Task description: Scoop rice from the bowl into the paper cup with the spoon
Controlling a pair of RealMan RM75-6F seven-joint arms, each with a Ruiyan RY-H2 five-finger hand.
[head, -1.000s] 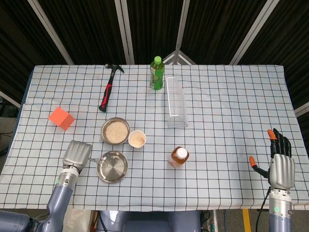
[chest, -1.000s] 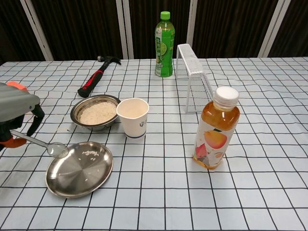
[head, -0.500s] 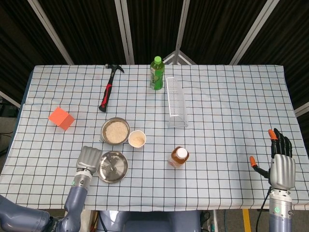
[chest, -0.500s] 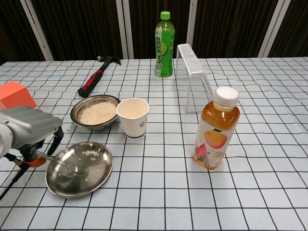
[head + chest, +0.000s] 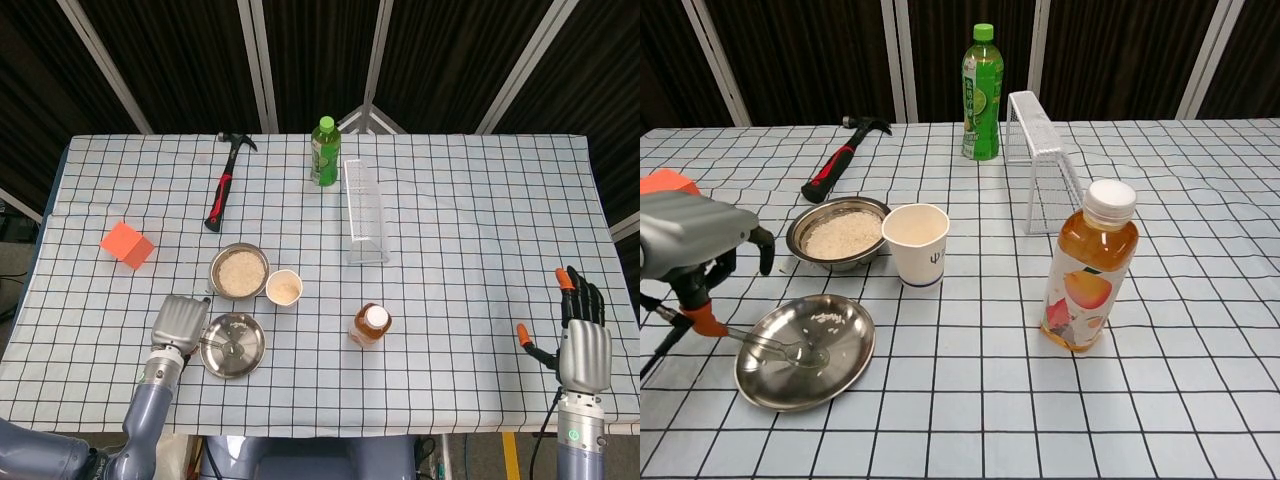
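Observation:
A steel bowl of rice stands left of centre, with the paper cup touching its right side; the head view shows rice inside the cup. In front of them lies a flat steel plate with a few grains on it. The spoon rests with its bowl on the plate, and its handle runs left to an orange fingertip of my left hand, which pinches the handle's end. My right hand is far off at the table's front right edge, fingers spread and empty.
An amber tea bottle stands right of the cup. At the back are a green bottle, a white wire rack and a hammer. An orange block sits at the left.
My left hand carried the spoon from beside the plate onto it and came down a little; the spoon's bowl now lies on the plate. The right hand stayed still.

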